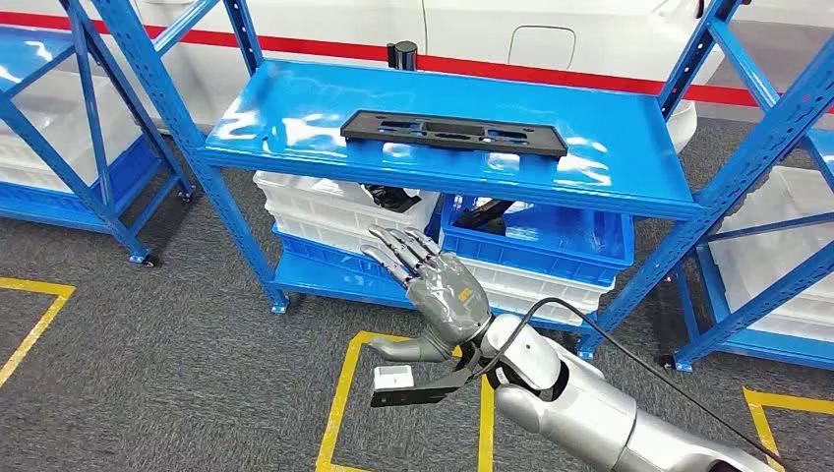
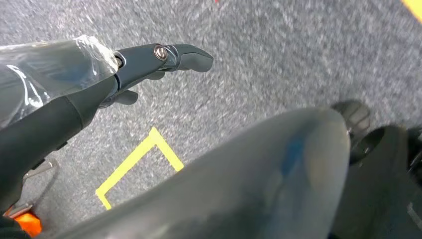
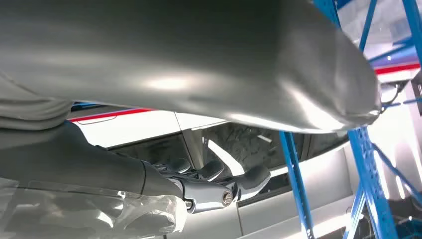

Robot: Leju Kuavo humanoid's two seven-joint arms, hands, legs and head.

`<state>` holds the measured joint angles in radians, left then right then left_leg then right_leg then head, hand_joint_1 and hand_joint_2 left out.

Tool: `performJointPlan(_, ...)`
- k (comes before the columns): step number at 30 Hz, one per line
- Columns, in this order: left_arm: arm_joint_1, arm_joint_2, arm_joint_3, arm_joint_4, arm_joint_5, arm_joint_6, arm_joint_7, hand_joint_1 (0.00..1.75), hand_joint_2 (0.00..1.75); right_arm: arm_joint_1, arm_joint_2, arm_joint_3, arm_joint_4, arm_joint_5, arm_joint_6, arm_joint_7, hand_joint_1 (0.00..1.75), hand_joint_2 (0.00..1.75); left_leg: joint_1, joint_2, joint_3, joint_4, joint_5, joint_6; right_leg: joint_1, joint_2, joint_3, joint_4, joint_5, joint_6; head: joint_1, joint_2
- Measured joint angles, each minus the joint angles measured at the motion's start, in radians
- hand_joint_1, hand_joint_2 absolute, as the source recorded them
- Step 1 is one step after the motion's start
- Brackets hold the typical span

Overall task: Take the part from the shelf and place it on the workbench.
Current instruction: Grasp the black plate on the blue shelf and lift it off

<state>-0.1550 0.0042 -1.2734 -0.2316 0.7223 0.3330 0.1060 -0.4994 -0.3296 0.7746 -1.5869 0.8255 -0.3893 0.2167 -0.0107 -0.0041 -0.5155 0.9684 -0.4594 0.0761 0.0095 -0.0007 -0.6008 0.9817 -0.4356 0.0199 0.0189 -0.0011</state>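
Observation:
The part [image 1: 454,133], a long flat black plastic plate with slots, lies on the top board of the blue shelf [image 1: 295,118], near its middle. My right hand [image 1: 438,285] is raised in front of the shelf, below the top board's front edge and slightly left of the part's middle. Its fingers [image 1: 398,248] are stretched out and apart, holding nothing. The right wrist view shows the same hand [image 3: 209,184] with its fingers extended. My left hand [image 2: 149,64] hangs over the grey carpet, thumb out, with nothing in it.
On the lower board stand white crates [image 1: 325,206] and a blue crate [image 1: 551,241] with dark items inside. More blue racks stand at the left [image 1: 89,147] and right [image 1: 767,197]. Yellow floor tape [image 1: 339,403] frames the carpet below. A white car [image 1: 531,39] stands behind.

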Motion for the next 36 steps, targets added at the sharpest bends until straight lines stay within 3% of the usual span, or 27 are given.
performJointPlan(3,-0.001,-0.001,0.0,0.0,0.0,0.0,0.0,0.0,0.0,-0.001,0.0,-0.001,0.0,0.0,0.0,0.0,0.0,0.0,0.0,0.001,0.001,0.003,0.0,-0.013,0.004,0.002,0.008,-0.014,0.002,-0.007,-0.001,0.0)
performJointPlan(6,-0.001,-0.002,-0.001,0.0,0.0,0.0,0.0,0.0,0.0,-0.005,-0.001,-0.002,0.0,0.0,0.0,0.0,0.0,0.0,0.002,0.002,-0.011,0.05,-0.02,-0.028,-0.009,0.002,0.039,-0.033,0.015,-0.015,-0.002,0.0)
performJointPlan(10,-0.004,-0.002,-0.001,0.0,0.0,0.0,0.0,0.0,0.0,-0.004,0.002,-0.001,0.0,0.0,0.0,0.0,0.0,0.0,0.019,0.002,-0.153,0.267,-0.096,-0.056,-0.016,0.005,0.055,-0.036,0.001,-0.016,-0.006,0.0)
performJointPlan(11,-0.001,-0.002,-0.001,0.0,0.0,0.0,0.0,0.0,0.0,-0.002,0.002,-0.001,0.0,0.0,0.0,0.0,0.0,0.0,0.023,0.002,-0.173,0.28,-0.09,-0.062,-0.017,0.007,0.06,-0.036,-0.004,-0.014,-0.006,0.0)
performJointPlan(12,0.001,-0.002,-0.001,0.0,0.0,0.0,0.0,0.0,0.0,0.0,0.002,-0.001,0.0,0.0,0.0,0.0,0.0,0.0,0.028,0.002,-0.174,0.251,-0.061,-0.068,-0.02,0.009,0.067,-0.036,-0.01,-0.01,-0.006,0.0)
performJointPlan(14,0.002,-0.002,-0.001,0.0,-0.001,0.0,0.0,0.0,0.0,0.0,0.002,-0.001,0.0,0.001,0.0,0.0,0.0,0.0,0.034,0.001,-0.128,0.112,0.029,-0.077,-0.026,0.012,0.086,-0.036,-0.024,0.002,-0.006,0.0)
performJointPlan(15,0.001,-0.002,-0.001,0.0,-0.001,0.0,0.0,0.0,0.0,0.0,0.002,0.0,0.0,0.001,0.0,0.0,0.0,0.0,0.034,0.001,-0.106,0.049,0.053,-0.076,-0.027,0.012,0.094,-0.036,-0.031,0.009,-0.006,0.0)
performJointPlan(17,0.0,-0.003,-0.001,0.0,-0.001,-0.001,0.0,0.0,0.0,-0.002,0.002,0.0,0.001,0.001,-0.001,0.0,0.0,0.0,0.028,-0.001,-0.087,0.001,0.062,-0.06,-0.026,0.013,0.099,-0.034,-0.04,0.023,-0.007,0.0)
performJointPlan(20,0.001,-0.002,-0.001,0.0,-0.001,0.0,0.0,0.0,0.0,-0.001,0.001,-0.001,0.002,0.002,-0.002,-0.001,0.0,0.0,0.025,-0.002,-0.074,-0.002,0.062,-0.03,-0.027,0.011,0.099,-0.017,-0.048,0.039,-0.005,0.0)
performJointPlan(22,-0.001,-0.002,-0.001,0.001,-0.002,0.001,0.0,0.0,0.0,-0.004,0.001,-0.002,0.002,0.003,-0.002,-0.001,0.0,0.0,0.025,-0.003,-0.06,-0.005,0.058,-0.017,-0.03,0.008,0.061,0.058,-0.077,0.043,-0.003,0.0)
performJointPlan(25,-0.003,-0.002,-0.001,0.002,-0.002,0.0,0.0,0.0,0.0,0.001,0.0,-0.002,0.003,0.002,-0.003,-0.001,0.0,0.0,0.019,-0.003,-0.046,-0.006,0.043,-0.006,-0.03,0.007,-0.062,0.253,-0.146,0.045,-0.002,0.0)
performJointPlan(26,-0.001,-0.002,-0.001,0.002,-0.002,0.0,0.0,0.0,0.0,0.004,0.0,-0.002,0.003,0.002,-0.002,-0.001,0.0,0.0,0.017,-0.003,-0.039,-0.006,0.037,-0.006,-0.029,0.007,-0.089,0.279,-0.146,0.043,-0.002,0.0)
performJointPlan(27,0.0,-0.002,-0.001,0.002,-0.001,-0.001,0.0,0.0,0.0,0.005,0.0,-0.002,0.004,0.002,-0.002,-0.001,0.0,0.0,0.016,-0.003,-0.031,-0.006,0.03,-0.006,-0.029,0.007,-0.097,0.263,-0.123,0.04,-0.002,0.0)
performJointPlan(28,0.001,-0.002,-0.001,0.002,-0.001,-0.001,0.0,0.0,0.0,0.006,0.0,-0.002,0.004,0.002,-0.002,-0.001,0.0,0.0,0.014,-0.004,-0.021,-0.006,0.023,-0.007,-0.029,0.007,-0.085,0.212,-0.081,0.036,-0.002,0.0)
performJointPlan(29,0.001,-0.002,-0.001,0.002,-0.001,-0.001,0.0,0.0,0.0,0.005,0.0,-0.002,0.004,0.002,-0.002,-0.001,0.0,0.0,0.014,-0.004,-0.012,-0.006,0.016,-0.009,-0.026,0.006,-0.06,0.135,-0.03,0.03,-0.002,0.0)
performJointPlan(30,0.0,-0.002,-0.001,0.002,-0.001,-0.001,0.0,0.0,0.0,0.005,0.0,-0.002,0.004,0.002,-0.002,0.0,0.0,0.0,0.012,-0.005,-0.002,-0.006,0.008,-0.012,-0.022,0.005,-0.035,0.067,-0.001,0.025,-0.003,0.0)
performJointPlan(32,-0.001,-0.003,-0.001,0.002,-0.001,-0.001,0.0,0.0,0.0,0.004,0.0,-0.002,0.004,0.002,-0.002,0.0,0.0,0.0,0.011,-0.005,0.008,-0.006,-0.003,-0.024,-0.013,0.002,-0.005,-0.006,0.012,0.017,-0.004,0.0)
performJointPlan(33,-0.001,-0.003,-0.001,0.002,-0.001,-0.001,0.0,0.0,0.0,0.004,0.0,-0.002,0.004,0.002,-0.002,-0.001,0.0,0.0,0.01,-0.005,0.012,-0.003,-0.006,-0.03,-0.011,0.002,0.0,-0.01,0.003,0.013,-0.005,0.0)
performJointPlan(36,-0.003,-0.003,-0.002,0.002,-0.002,-0.001,0.0,0.0,0.0,0.002,0.0,-0.002,0.004,0.002,-0.002,0.0,0.0,0.0,0.013,-0.003,0.012,0.03,-0.024,-0.046,-0.015,0.002,0.023,-0.018,0.014,-0.003,-0.006,0.0)
